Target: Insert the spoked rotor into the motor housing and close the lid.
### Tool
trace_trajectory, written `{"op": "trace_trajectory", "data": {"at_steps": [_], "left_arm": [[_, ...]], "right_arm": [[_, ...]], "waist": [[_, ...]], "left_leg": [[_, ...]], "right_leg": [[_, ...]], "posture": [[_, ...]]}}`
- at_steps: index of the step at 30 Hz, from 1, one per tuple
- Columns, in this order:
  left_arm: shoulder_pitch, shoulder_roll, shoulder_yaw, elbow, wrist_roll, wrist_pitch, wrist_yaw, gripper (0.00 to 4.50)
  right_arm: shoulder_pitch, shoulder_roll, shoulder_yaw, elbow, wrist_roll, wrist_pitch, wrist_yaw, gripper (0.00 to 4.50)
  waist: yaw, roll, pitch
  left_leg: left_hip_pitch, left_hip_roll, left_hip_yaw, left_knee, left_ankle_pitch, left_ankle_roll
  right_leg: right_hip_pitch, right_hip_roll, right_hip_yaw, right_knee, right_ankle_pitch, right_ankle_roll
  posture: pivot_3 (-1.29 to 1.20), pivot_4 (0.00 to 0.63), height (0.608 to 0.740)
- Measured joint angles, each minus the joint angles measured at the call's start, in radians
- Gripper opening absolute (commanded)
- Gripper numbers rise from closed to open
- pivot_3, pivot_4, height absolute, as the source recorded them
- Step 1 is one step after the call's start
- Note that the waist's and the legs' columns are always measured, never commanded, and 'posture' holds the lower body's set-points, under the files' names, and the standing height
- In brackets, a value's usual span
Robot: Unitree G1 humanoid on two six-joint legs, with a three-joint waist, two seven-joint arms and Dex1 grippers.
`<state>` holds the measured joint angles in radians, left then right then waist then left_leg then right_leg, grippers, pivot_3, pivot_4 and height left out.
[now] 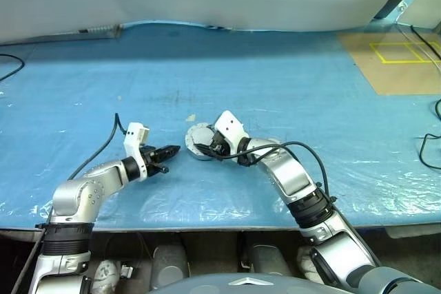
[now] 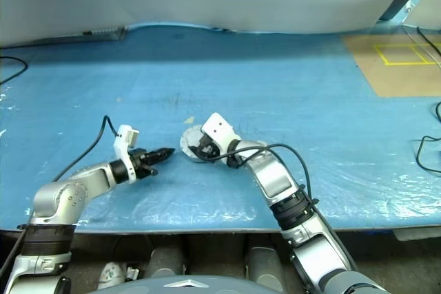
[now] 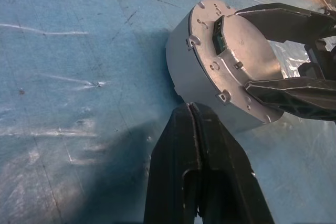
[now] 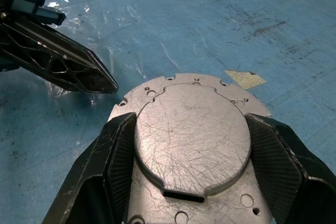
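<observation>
Your right pincer (image 4: 191,166) pinches the round grey metal lid (image 4: 191,140), already sitting on the silver-grey motor housing (image 3: 210,85) on the blue tabletop (image 1: 289,87), so if your pressed-together left pincer (image 3: 195,129) bumps it, it could slide crooked.

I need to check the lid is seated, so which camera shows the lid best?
The right wrist view: the lid's smooth face shows between the right claw fingers. The left wrist view shows it at a slant; the head views show it small.
</observation>
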<state>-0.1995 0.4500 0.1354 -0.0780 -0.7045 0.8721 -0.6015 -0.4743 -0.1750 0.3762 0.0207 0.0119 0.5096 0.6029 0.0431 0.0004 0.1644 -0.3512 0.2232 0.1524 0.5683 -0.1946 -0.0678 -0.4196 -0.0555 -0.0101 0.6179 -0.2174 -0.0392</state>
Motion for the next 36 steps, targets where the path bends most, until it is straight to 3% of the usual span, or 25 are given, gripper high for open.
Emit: {"op": "trace_trajectory", "data": {"at_steps": [14, 36], "left_arm": [[-0.043, -0.027, 0.025, 0.006, -0.020, -0.035, -0.053, 0.00], [-0.094, -0.061, -0.069, 0.012, 0.037, -0.029, -0.033, 0.00]], "right_arm": [[0.008, -0.001, 0.000, -0.015, 0.000, 0.005, 0.000, 2.94], [0.019, -0.002, 0.002, -0.028, 0.000, 0.012, -0.008, 2.94]], "waist": [[0.000, 0.000, 0.000], [0.000, 0.000, 0.000]], "left_leg": [[0.000, 0.000, 0.000, -0.004, 0.000, 0.000], [0.001, -0.001, 0.000, -0.007, 0.000, 0.000]], "right_leg": [[0.000, 0.000, 0.000, -0.005, 0.002, -0.004], [0.003, 0.000, 0.000, -0.010, 0.000, 0.001]], "posture": [[0.00, 0.150, 0.740], [0.00, 0.150, 0.740]]}}
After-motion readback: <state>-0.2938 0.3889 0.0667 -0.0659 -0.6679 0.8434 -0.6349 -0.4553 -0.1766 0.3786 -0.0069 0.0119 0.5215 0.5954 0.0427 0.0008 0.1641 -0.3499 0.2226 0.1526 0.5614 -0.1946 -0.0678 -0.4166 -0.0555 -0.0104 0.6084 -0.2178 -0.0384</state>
